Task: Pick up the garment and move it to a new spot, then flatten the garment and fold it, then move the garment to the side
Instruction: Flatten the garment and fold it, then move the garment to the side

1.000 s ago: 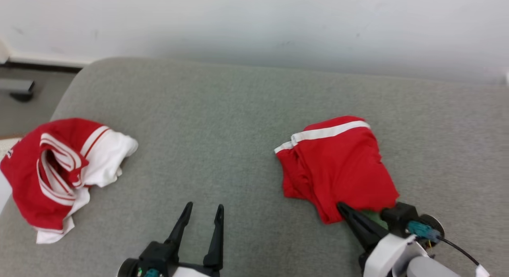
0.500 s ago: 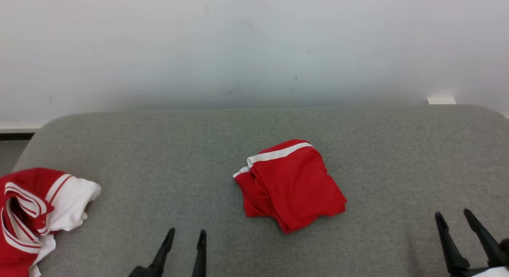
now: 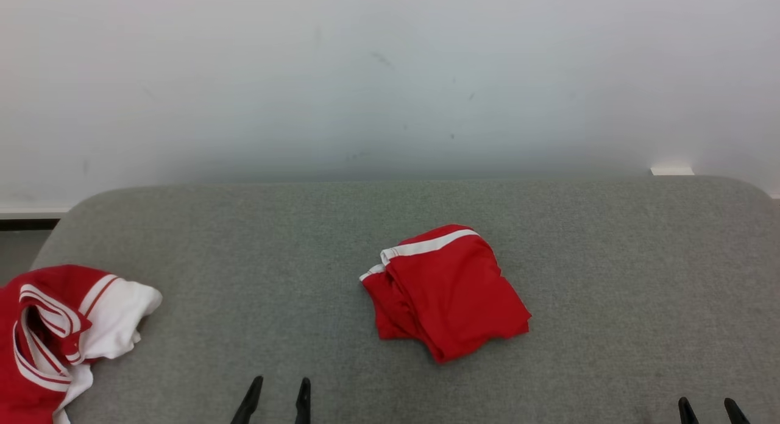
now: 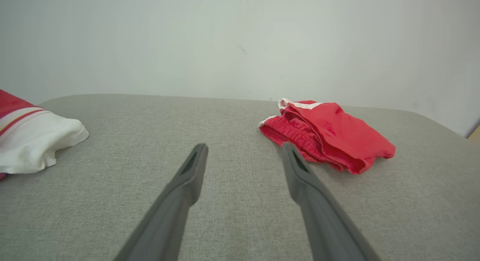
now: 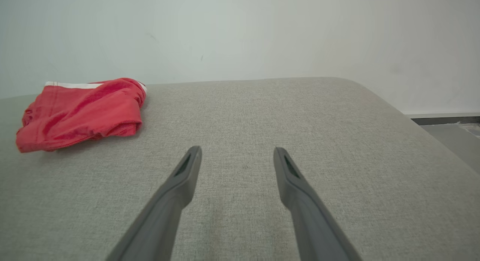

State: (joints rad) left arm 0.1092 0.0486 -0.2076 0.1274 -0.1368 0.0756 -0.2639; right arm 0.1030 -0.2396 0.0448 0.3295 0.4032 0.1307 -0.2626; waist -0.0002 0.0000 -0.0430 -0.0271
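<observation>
Grey fabric cushion (image 3: 244, 241), broad, rounded at the corners, set against a plain white wall (image 3: 390, 77)

Item 1: garment (image 3: 448, 290). Red, with a white stripe along its far edge. Folded into a compact, roughly square bundle of several layers. Lies flat on the cushion, a little right of the middle in the head view, between the two arms' lines. Nothing touches it. The left wrist view shows a gathered, ribbed edge on the side facing the left arm, and the near corner slightly rumpled.

Item 2: left gripper (image 3: 280, 381). Dark fingers at the bottom edge of the head view, left of the garment and nearer the robot. Fingers spread, nothing between them, bare cushion beyond. Clear of the garment.

Item 3: right gripper (image 3: 705, 402). Fingertips at the lower right corner of the head view, well to the right of the garment. Its wrist view shows the fingers spread wide and empty, the garment off to their left.

Item 4: red-and-white cloth (image 3: 55, 332). Crumpled heap with striped bands, at the cushion's left end, well apart from the garment.

Item 5: floor (image 5: 450, 137). Grey strip past the cushion's right end, with a dark baseboard under the wall.

Item 6: white object (image 3: 671, 170). Small, at the wall behind the cushion's far right corner; kind cannot be told
</observation>
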